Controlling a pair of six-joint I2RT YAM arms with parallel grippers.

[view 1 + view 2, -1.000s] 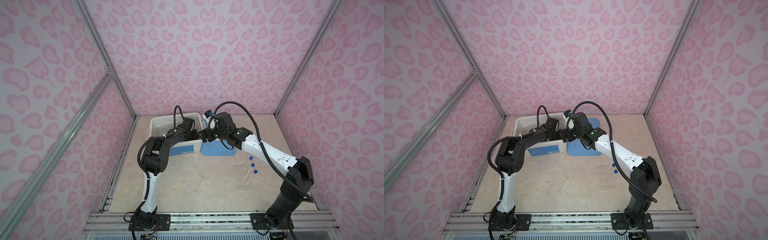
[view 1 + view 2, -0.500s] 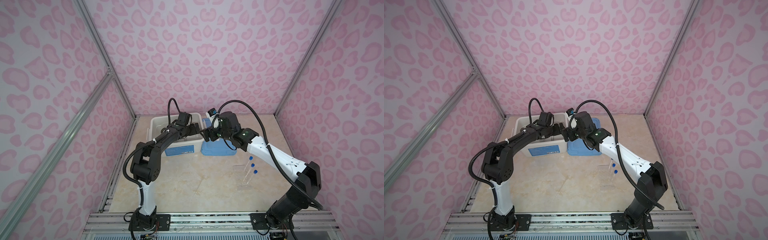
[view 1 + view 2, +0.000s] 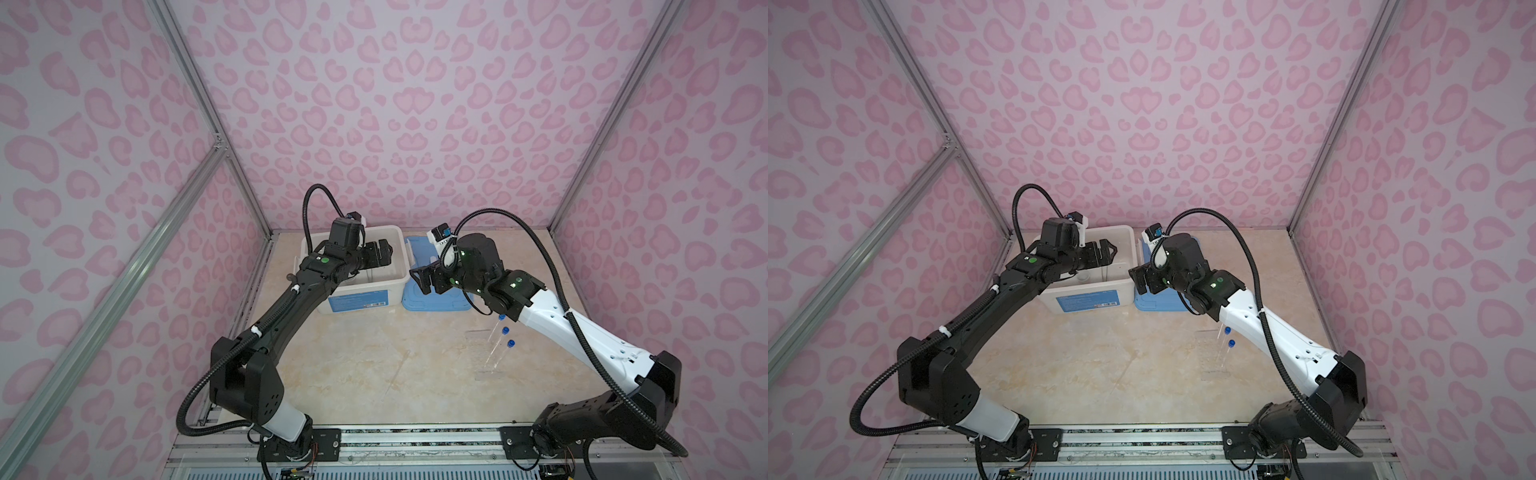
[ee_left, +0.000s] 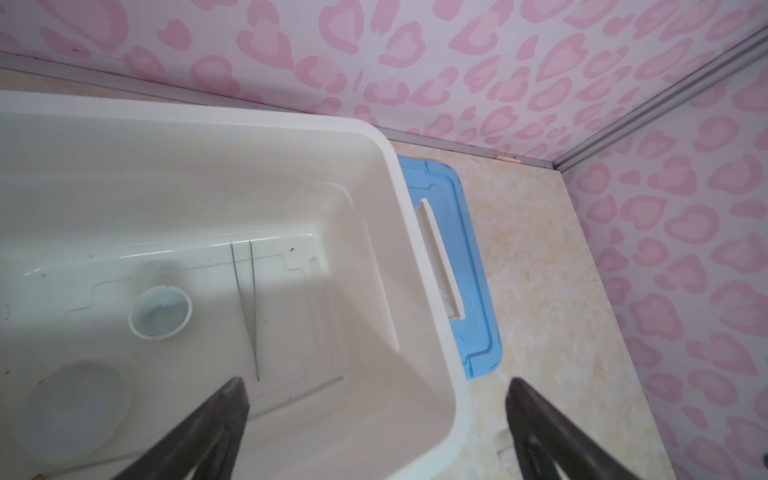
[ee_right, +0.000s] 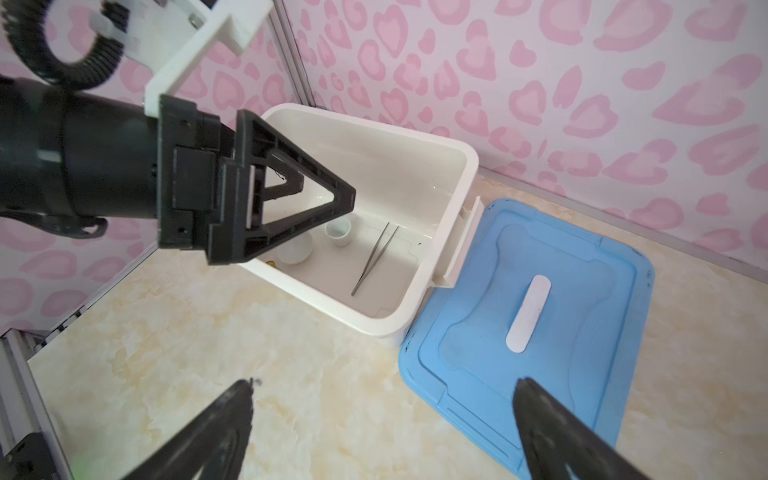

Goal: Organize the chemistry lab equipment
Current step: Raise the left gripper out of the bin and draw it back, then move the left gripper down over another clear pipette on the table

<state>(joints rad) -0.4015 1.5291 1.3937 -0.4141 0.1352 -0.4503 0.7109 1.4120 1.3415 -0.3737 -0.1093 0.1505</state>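
Note:
My left gripper [image 3: 387,252] [image 4: 376,401] hangs open and empty over the white bin [image 3: 357,297] [image 4: 419,266]. On the bin's floor lie metal tweezers [image 4: 247,307] [image 5: 374,257], a thin rod [image 4: 316,390], a small white dish [image 4: 160,309] [image 5: 338,230] and a wider one [image 4: 70,409] [image 5: 295,251]. My right gripper [image 3: 417,277] [image 5: 382,399] is open too, holding nothing, just off the bin's near right corner. Blue-capped tubes [image 3: 505,332] [image 3: 1229,337] stand in the clear rack [image 3: 490,357] on the right of the table.
A blue lid [image 3: 436,303] [image 5: 540,332] lies flat on the table against the bin's right side, under my right wrist. The two grippers are close together above the bin's right rim. Pink patterned walls close in the back and both sides.
The grippers have drawn apart: the left one back over the bin, the right one toward the lid. The left arm's elbow has swung out to the left and down.

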